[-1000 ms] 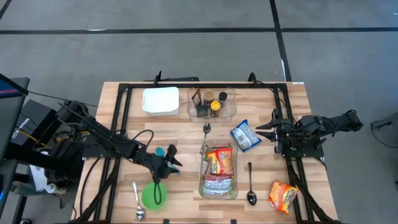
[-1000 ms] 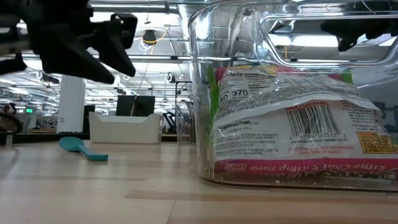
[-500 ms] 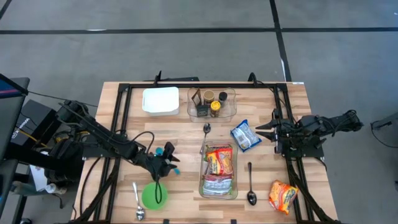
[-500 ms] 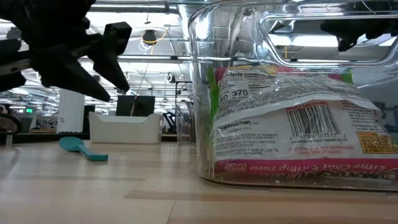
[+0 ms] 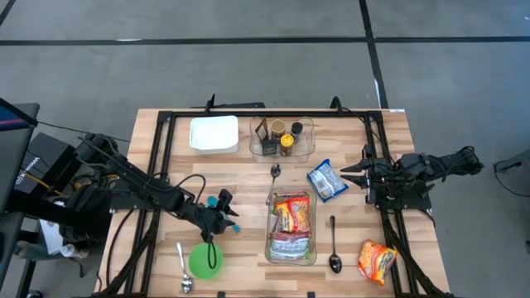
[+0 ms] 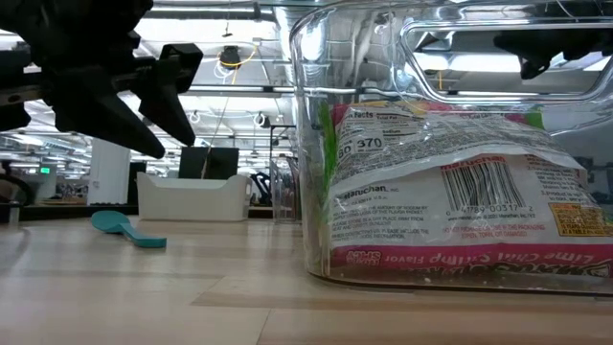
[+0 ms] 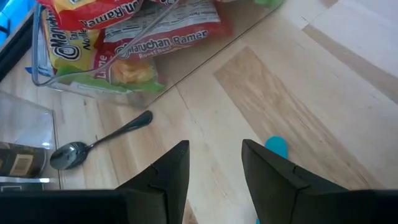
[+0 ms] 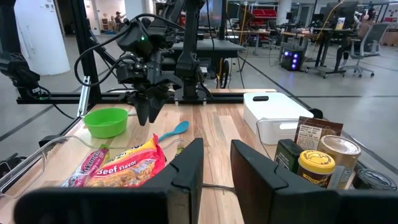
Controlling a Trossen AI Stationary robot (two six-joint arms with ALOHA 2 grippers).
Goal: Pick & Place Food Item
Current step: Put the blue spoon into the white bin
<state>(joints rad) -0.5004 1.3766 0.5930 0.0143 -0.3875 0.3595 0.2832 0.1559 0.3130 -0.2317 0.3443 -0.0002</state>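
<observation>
My left gripper (image 5: 224, 217) hangs over the wooden worktop (image 5: 248, 257) toward its left front, fingers (image 7: 169, 174) parted and holding nothing, above the small teal plastic spoon (image 5: 224, 204); the left wrist view shows only the spoon's tip beside one finger. Just in front of it, near the front edge, sits the round green plastic bowl (image 5: 204, 260), with a steel teaspoon (image 5: 183, 266) to the bowl's left. Bare wood lies between the gripper and the clear plastic bin of red ramen noodle packets (image 5: 291, 226) at the worktop's middle front.

My right gripper (image 5: 346, 176) waits near the right edge, fingers (image 8: 188, 163) drawn close with a narrow gap, empty. Just beside its tips lies the blue-and-white snack pouch (image 5: 326, 180). An orange noodle packet (image 5: 377, 260) sits by the front right corner, a dark steel spoon (image 5: 334, 246) between it and the bin. A white rectangular tub (image 5: 214, 134) and a clear tray of jars (image 5: 282, 137) line the back edge.
</observation>
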